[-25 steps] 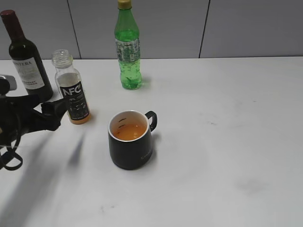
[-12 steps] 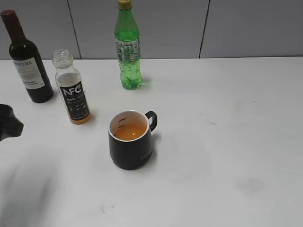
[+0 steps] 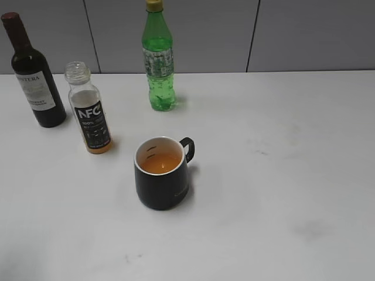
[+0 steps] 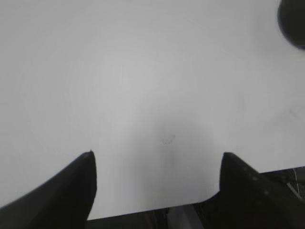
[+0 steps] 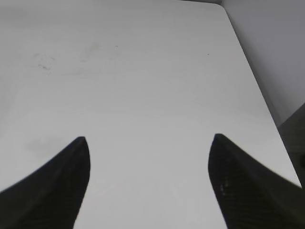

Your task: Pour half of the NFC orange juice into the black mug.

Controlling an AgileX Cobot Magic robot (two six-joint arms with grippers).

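Note:
The NFC orange juice bottle (image 3: 89, 110) stands upright and uncapped at the left of the white table, with a little orange liquid at its bottom. The black mug (image 3: 162, 173) stands in the middle with orange juice inside, handle to the back right. Its dark edge shows at the top right of the left wrist view (image 4: 293, 21). Neither arm shows in the exterior view. My left gripper (image 4: 157, 157) is open and empty over bare table near its front edge. My right gripper (image 5: 148, 140) is open and empty over bare table.
A dark wine bottle (image 3: 32, 73) stands at the far left behind the juice bottle. A tall green bottle (image 3: 158, 58) stands at the back centre. A grey panelled wall runs behind the table. The table's right edge shows in the right wrist view (image 5: 252, 71).
My left arm has pulled back from beside the juice bottle to the left and out of the exterior view. The bottle and mug have not moved.

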